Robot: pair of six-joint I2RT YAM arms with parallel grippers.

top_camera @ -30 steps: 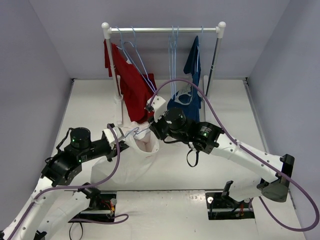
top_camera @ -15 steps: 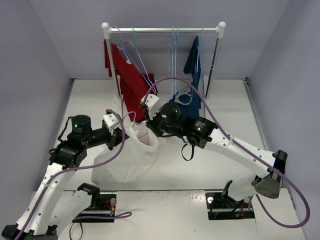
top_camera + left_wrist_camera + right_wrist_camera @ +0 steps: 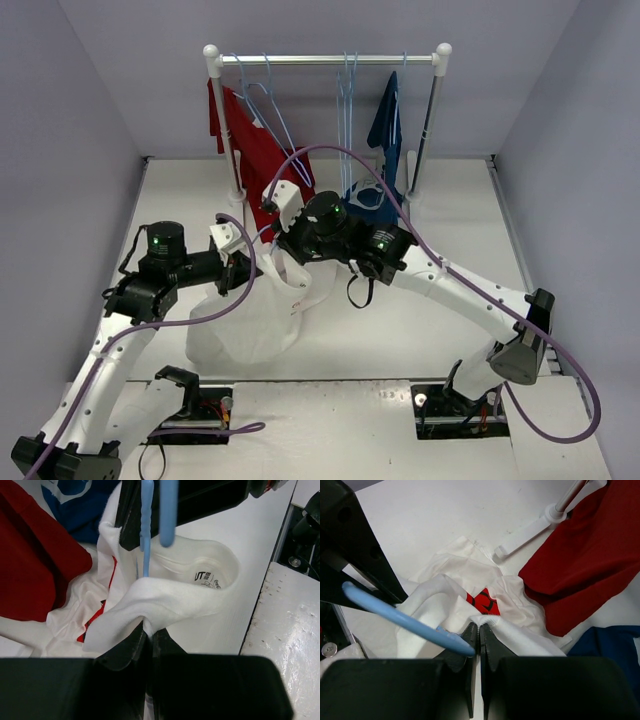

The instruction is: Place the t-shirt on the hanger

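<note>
Slippage is the worry: both grippers are pinching only thin folds of collar, so pulling them apart could be tugging the t-shirt free or tipping the hanger out of the neck opening. Left gripper is squeezing a white fold, its arm reaching in sideways. Right gripper is clamping the opposite edge, its arm stretching in low. The shirt is hanging just in front of the rack, its lower part trailing on the worktop.
</note>
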